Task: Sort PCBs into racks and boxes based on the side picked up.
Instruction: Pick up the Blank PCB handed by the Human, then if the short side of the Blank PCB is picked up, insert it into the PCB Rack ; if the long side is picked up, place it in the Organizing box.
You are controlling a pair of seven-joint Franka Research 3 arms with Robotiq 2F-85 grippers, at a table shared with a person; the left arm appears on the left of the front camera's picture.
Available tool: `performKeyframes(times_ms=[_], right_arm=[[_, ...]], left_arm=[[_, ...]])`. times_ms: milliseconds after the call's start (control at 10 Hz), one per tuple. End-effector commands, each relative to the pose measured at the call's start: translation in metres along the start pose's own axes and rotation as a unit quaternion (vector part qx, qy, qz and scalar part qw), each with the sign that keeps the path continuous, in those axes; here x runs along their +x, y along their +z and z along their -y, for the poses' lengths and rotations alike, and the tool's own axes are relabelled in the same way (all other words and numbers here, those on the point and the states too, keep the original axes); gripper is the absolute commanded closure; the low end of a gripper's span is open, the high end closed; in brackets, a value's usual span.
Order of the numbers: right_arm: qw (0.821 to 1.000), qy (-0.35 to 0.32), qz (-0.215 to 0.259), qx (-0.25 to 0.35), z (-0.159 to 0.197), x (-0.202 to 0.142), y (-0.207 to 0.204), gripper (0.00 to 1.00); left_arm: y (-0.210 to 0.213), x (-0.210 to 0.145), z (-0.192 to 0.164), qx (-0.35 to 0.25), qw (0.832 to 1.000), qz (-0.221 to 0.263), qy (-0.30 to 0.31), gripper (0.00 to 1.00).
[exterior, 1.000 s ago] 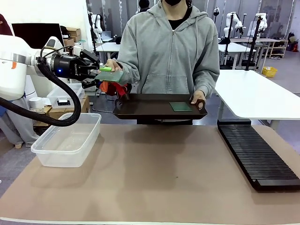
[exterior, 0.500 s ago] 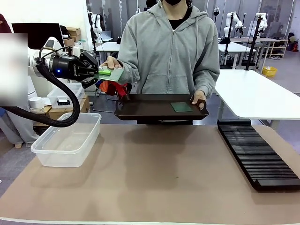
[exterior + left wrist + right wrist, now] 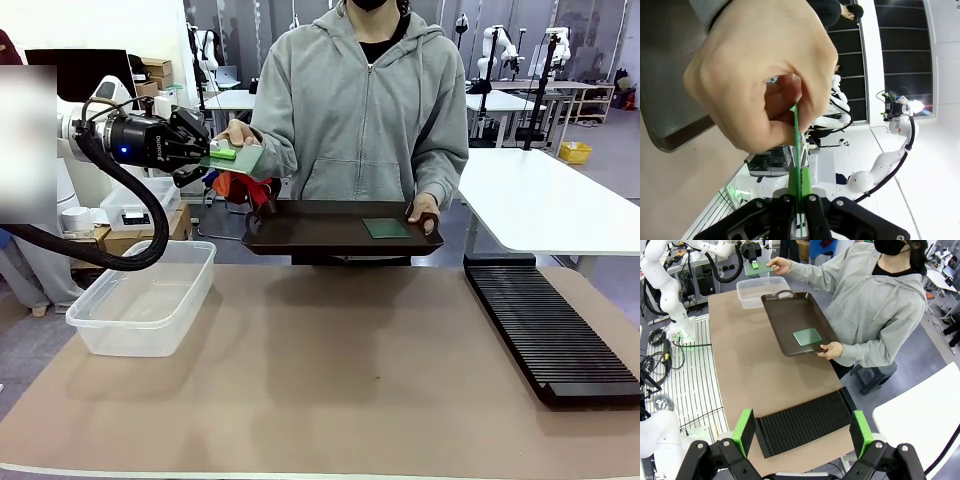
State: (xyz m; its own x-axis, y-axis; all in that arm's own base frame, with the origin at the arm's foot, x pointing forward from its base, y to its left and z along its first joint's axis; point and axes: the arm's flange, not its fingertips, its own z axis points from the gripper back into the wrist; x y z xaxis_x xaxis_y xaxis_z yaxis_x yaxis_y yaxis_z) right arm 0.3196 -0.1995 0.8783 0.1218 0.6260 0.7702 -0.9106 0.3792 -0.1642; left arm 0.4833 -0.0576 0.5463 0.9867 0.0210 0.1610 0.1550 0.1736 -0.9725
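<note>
Over on the left of the table (image 3: pixel 330 390) sits the clear tub (image 3: pixel 140 300), nothing in it as far as one can tell. Up above and a bit past it, the left pincer (image 3: pixel 205 155) is clenched on one end of a green PCB (image 3: pixel 240 158), roughly level in the air. The person's hand (image 3: pixel 238 135) pinches the other end of that same board, so both have hold of it. The left wrist view shows it nicely: the board (image 3: pixel 797 150) runs edge-on between the green pads, with the hand (image 3: pixel 765 75) wrapped around its far end.

Moving to the middle, the person in the grey hoodie holds a dark brown tray (image 3: pixel 300 240) at the far edge of the table, their other hand (image 3: pixel 423 212) gripping its right end. A second PCB (image 3: pixel 386 228) lies flat on the tray, just beside that hand.

On the right, the long black rack (image 3: pixel 550 330) lies flat on the table, slots bare.

The right pincer (image 3: pixel 802 432) hangs high over the rack end of the table, released, jaws wide, nothing between them.
</note>
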Motion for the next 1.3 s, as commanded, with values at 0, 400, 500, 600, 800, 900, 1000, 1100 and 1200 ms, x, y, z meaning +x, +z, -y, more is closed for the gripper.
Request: performKeyframes(times_ms=[0, 400, 500, 600, 800, 900, 1000, 1100, 1200], right_arm=[[1.0, 0.007, 0.007, 0.006, -0.0027, 0.0003, -0.0004, 0.0], [1.0, 0.007, 0.007, 0.006, -0.0027, 0.0003, -0.0004, 0.0], [1.0, 0.007, 0.007, 0.006, -0.0027, 0.0003, -0.0004, 0.0], [1.0, 0.007, 0.007, 0.006, -0.0027, 0.0003, -0.0004, 0.0], [1.0, 0.007, 0.007, 0.006, -0.0027, 0.0003, -0.0004, 0.0], [1.0, 0.007, 0.007, 0.006, -0.0027, 0.0003, -0.0004, 0.0], [1.0, 0.007, 0.007, 0.006, -0.0027, 0.0003, -0.0004, 0.0], [1.0, 0.007, 0.007, 0.006, -0.0027, 0.0003, -0.0004, 0.0], [1.0, 0.007, 0.007, 0.006, -0.0027, 0.0003, -0.0004, 0.0]], left_arm=[[-0.0002, 0.0003, -0.0021, -0.002, 1.0, -0.001, 0.002, 1.0], [-0.0002, 0.0003, -0.0021, -0.002, 1.0, -0.001, 0.002, 1.0], [-0.0002, 0.0003, -0.0021, -0.002, 1.0, -0.001, 0.002, 1.0], [-0.0002, 0.0003, -0.0021, -0.002, 1.0, -0.001, 0.002, 1.0], [-0.0002, 0.0003, -0.0021, -0.002, 1.0, -0.001, 0.002, 1.0], [-0.0002, 0.0003, -0.0021, -0.002, 1.0, -0.001, 0.002, 1.0], [-0.0002, 0.0003, -0.0021, -0.002, 1.0, -0.001, 0.002, 1.0], [-0.0002, 0.0003, -0.0021, -0.002, 1.0, -0.001, 0.002, 1.0], [-0.0002, 0.0003, -0.0021, -0.002, 1.0, -0.001, 0.002, 1.0]])
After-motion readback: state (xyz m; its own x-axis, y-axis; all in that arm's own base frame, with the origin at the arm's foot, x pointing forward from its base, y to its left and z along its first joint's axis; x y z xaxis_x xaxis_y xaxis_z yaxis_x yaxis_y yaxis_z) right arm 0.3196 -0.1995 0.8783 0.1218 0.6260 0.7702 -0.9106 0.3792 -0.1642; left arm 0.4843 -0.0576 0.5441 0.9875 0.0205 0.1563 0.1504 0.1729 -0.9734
